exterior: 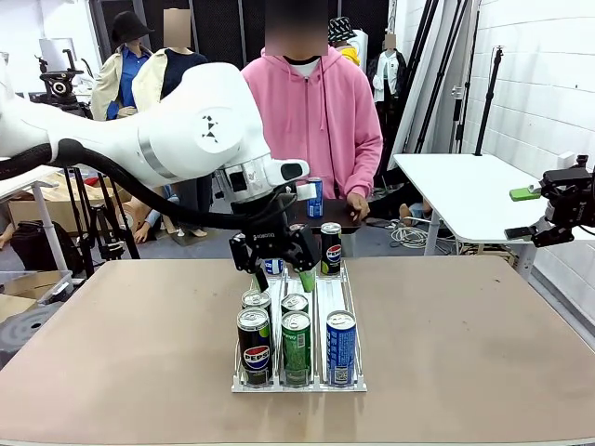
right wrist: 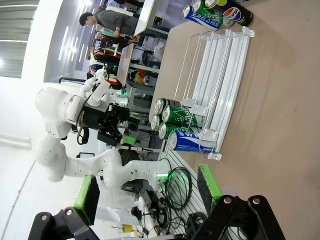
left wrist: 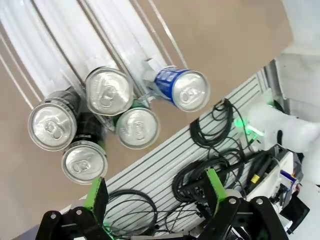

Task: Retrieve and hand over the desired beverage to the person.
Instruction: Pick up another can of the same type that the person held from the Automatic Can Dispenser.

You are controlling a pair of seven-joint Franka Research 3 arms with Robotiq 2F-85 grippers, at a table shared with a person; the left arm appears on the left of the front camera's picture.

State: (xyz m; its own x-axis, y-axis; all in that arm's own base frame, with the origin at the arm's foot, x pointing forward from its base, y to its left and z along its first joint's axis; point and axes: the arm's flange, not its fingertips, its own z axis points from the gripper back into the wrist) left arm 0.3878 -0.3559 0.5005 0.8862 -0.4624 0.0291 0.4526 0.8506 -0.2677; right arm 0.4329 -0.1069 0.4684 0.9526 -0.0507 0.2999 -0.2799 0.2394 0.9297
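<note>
A clear wire rack (exterior: 330,299) in the table's middle holds several drink cans. A black Pepsi can (exterior: 254,346), a green can (exterior: 296,346) and a blue can (exterior: 340,346) stand at its near end, and another black Pepsi can (exterior: 330,248) at its far end. My left gripper (exterior: 276,268) hangs open just above the rack's near end, holding nothing. In the left wrist view the open left gripper (left wrist: 155,192) looks down on silver can tops (left wrist: 109,91) and the blue can (left wrist: 182,90). My right gripper (exterior: 539,216) stands open off the table's right side. The person (exterior: 311,111) in pink stands across the table.
A blue can (exterior: 315,197) sits on a dark table behind the rack, near the person's hand (exterior: 358,206). A white table (exterior: 456,186) stands at the far right. The right wrist view shows my open right gripper (right wrist: 149,190) and the rack (right wrist: 220,85) from the side.
</note>
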